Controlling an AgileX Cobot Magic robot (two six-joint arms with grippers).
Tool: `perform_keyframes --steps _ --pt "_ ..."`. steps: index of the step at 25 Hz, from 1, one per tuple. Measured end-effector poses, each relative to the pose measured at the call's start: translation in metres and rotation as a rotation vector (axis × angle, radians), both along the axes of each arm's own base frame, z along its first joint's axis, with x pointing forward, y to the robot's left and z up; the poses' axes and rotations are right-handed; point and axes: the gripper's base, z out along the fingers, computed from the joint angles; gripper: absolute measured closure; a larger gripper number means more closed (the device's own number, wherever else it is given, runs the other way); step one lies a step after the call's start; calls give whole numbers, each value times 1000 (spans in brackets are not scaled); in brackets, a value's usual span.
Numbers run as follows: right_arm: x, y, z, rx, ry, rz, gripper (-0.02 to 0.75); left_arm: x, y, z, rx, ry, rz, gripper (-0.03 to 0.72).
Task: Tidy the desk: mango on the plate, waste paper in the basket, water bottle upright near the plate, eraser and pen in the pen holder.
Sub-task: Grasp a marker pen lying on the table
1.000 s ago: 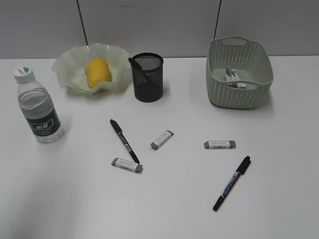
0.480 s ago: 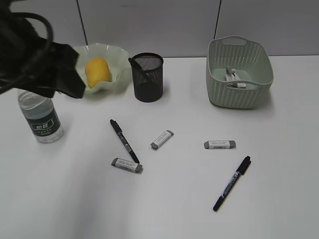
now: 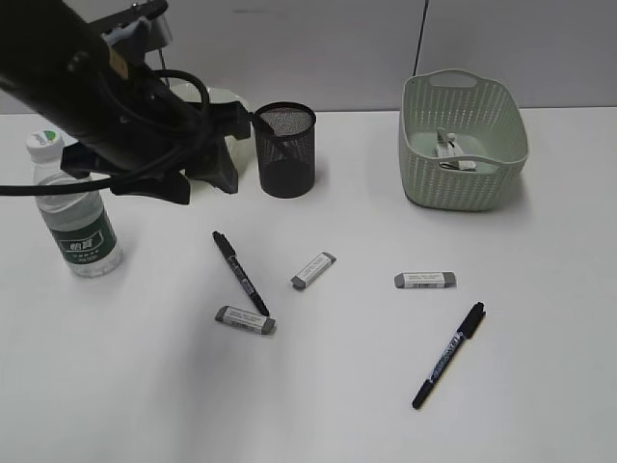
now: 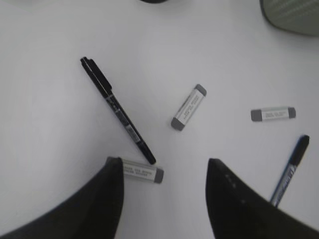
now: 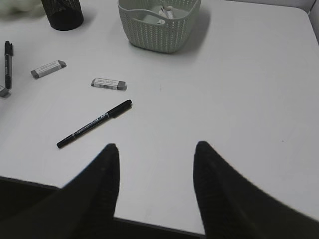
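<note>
Reaching in over the left of the surface (image 3: pixel 540 386), the left arm (image 3: pixel 106 106) hides most of the plate (image 3: pixel 220 96), so the mango cannot be seen. The bottle (image 3: pixel 72 207) stands upright beside that arm. Paper (image 3: pixel 451 149) lies in the basket (image 3: pixel 463 140), and the holder (image 3: pixel 285 149) already has 1 dark pen-like stick leaning in it.

Left loose are 2 pens and 3 erasers. The left tool (image 4: pixel 162 199) hangs wide and empty above the left pen (image 4: pixel 117 109), whose tip touches the nearest eraser (image 4: pixel 143 171); the middle eraser (image 4: pixel 189 106) lies apart, the far eraser (image 4: pixel 273 113) further right near the right pen (image 4: pixel 289 169).

The step in hand looks like a pick of that pen or eraser. To do it well, I would straddle 1 item only, across its short side, away from where they touch, so closing does not nudge the other. The right tool (image 5: pixel 154 164) sits wide and empty, well back from its pen.
</note>
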Motion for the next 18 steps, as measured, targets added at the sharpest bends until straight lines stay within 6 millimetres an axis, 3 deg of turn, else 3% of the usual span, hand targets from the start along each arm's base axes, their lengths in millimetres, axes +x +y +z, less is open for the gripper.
perform_keyframes --steps 8,13,18 --pt "0 0 0 -2 0 1 345 46 -11 -22 219 143 89 288" --pt "0 0 0 -4 -1 2 345 71 -33 -35 154 217 197 290" --pt "0 0 0 -4 -1 2 345 80 -41 -60 142 298 292 290"
